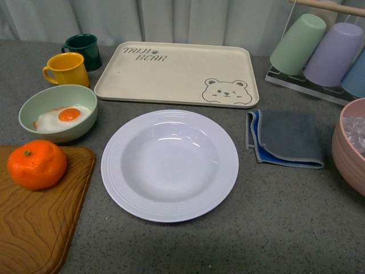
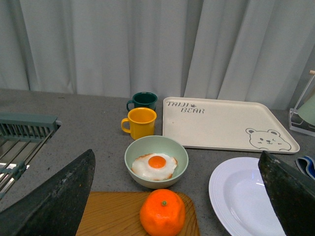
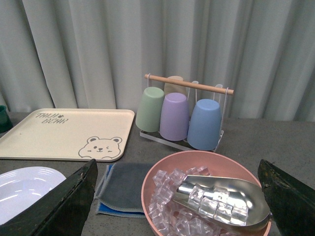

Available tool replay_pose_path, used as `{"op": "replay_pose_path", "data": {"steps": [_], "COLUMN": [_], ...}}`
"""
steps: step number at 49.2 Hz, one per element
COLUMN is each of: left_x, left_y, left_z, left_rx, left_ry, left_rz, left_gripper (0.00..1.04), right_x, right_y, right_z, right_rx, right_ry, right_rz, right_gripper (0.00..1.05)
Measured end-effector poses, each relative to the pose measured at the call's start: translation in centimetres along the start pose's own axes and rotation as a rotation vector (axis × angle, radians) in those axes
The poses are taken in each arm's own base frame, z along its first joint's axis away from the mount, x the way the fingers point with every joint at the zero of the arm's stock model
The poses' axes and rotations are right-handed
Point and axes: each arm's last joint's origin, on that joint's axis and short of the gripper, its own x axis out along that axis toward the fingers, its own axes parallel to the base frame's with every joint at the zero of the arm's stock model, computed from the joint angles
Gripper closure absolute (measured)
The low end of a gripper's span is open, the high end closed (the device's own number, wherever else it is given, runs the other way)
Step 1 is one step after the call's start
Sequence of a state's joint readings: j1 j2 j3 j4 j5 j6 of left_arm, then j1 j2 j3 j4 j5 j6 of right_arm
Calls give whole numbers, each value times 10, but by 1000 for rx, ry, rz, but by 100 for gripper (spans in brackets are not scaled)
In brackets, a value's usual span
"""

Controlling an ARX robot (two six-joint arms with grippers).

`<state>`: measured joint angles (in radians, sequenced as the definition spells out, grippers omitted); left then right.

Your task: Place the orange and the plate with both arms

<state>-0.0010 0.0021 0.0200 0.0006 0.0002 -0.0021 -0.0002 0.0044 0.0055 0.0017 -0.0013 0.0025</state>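
The bright orange round mandarin (image 1: 37, 164) is seen resting on the brown wooden cutting board (image 1: 34, 228) at the left of the grey bench (image 1: 274, 228), near the pale green bowl (image 1: 57, 135). The large round white deep plate (image 1: 170, 165) is set mid-bench, in front of the beige bear tray (image 1: 171, 71). The left claw (image 2: 176, 155) and the right claw (image 3: 177, 162) are both shown spread wide, with nothing held.

The plate (image 1: 170, 165) sits mid-counter (image 1: 274, 228). Behind it lies the tray (image 1: 171, 74) and to its right a cloth (image 1: 288, 138). To its left, the orange (image 1: 37, 164) rests on a board (image 1: 40, 228), with a bowl (image 1: 57, 136) behind.
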Motion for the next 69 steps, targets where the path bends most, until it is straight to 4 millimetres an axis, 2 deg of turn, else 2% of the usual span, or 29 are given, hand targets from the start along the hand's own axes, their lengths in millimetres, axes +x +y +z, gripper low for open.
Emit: {"op": "replay_pose_path", "data": {"steps": [69], "left_x": [0], "left_y": [0], "left_z": [0], "left_rx": [0], "left_ry": [0], "left_rz": [0], "left_gripper": [7], "right_x": [0], "right_y": [0], "right_z": [0], "right_rx": [0], "right_ry": [0], "right_rz": [0], "right_gripper": [9]}}
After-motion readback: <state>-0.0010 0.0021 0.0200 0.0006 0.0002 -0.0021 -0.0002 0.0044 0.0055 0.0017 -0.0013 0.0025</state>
